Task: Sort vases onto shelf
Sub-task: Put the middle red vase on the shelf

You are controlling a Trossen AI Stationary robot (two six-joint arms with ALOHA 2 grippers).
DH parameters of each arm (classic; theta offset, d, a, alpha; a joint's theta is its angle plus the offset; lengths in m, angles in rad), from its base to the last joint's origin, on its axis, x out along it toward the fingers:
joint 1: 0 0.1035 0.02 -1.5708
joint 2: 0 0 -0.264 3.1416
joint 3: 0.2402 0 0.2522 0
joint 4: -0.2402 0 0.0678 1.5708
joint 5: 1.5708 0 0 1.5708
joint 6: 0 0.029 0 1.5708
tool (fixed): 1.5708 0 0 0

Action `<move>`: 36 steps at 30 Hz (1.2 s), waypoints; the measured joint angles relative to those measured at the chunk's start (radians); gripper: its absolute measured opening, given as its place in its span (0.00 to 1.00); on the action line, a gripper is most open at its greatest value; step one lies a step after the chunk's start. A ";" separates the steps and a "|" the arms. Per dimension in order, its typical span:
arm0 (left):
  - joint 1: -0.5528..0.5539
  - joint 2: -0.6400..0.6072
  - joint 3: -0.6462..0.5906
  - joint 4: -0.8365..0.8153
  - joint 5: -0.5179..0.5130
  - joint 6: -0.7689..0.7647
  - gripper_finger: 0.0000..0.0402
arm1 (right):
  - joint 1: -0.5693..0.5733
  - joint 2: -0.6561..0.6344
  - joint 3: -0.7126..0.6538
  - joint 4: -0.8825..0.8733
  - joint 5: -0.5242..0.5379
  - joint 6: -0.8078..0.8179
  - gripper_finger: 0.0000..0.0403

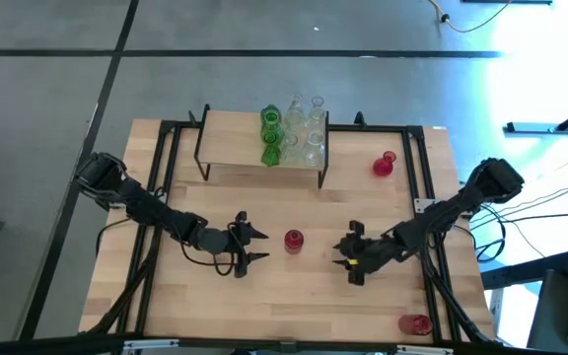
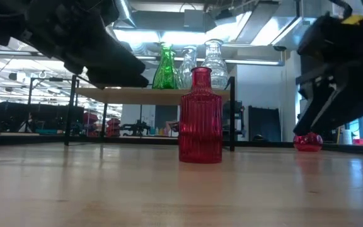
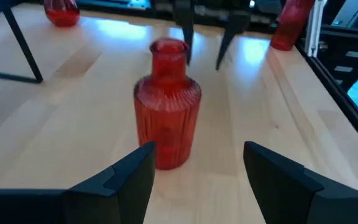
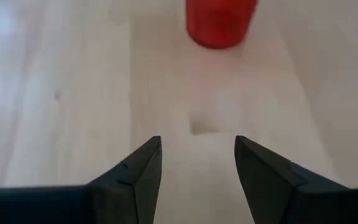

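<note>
Ribbed red vase (image 2: 200, 117) closest to my low cam, upright on the table (image 1: 264, 296) mid-front, nothing touching it. Left gripper (image 1: 256, 247) sits just to its left, fingers (image 3: 120, 180) spread wide and empty, vase in front of the gap, not between the tips. Right gripper (image 1: 344, 254) is on the other side, pointed at the same vase, jaws parted and empty, with bare wood between its tips and the vase. Shelf (image 1: 235, 143) at the back centre has green vases (image 1: 271, 138) and clear vases (image 1: 306, 133) bunched at its right end. Round red vase (image 1: 384, 164) on the table right of the shelf. Another red vase (image 1: 415, 323) standing at the front right edge
</note>
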 joint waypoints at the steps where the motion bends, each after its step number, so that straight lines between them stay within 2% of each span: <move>1: 0.005 0.000 0.000 0.006 0.001 0.010 0.59 | 0.000 0.005 -0.037 0.081 0.000 0.005 0.46; 4: 0.024 0.000 0.000 0.009 -0.009 0.034 0.59 | -0.003 0.028 -0.124 0.288 0.016 0.010 0.46; 7: 0.046 0.001 0.000 0.019 -0.044 0.096 0.59 | -0.002 0.054 -0.170 0.415 0.064 0.010 0.46; 9: 0.067 0.023 0.000 0.088 -0.051 0.140 0.59 | -0.002 0.069 -0.182 0.456 0.080 0.008 0.46; 15: 0.114 0.118 -0.001 0.293 0.006 0.171 0.59 | -0.002 0.093 -0.182 0.473 0.061 0.011 0.46; 21: 0.138 0.251 0.012 0.532 0.119 0.156 0.59 | -0.002 0.094 -0.182 0.471 0.052 0.014 0.46; 29: 0.148 0.356 0.082 0.549 0.115 0.159 0.59 | -0.002 0.094 -0.182 0.471 0.054 0.014 0.46; 36: 0.147 0.368 0.128 0.544 0.063 0.171 0.59 | -0.002 0.094 -0.182 0.469 0.054 0.014 0.46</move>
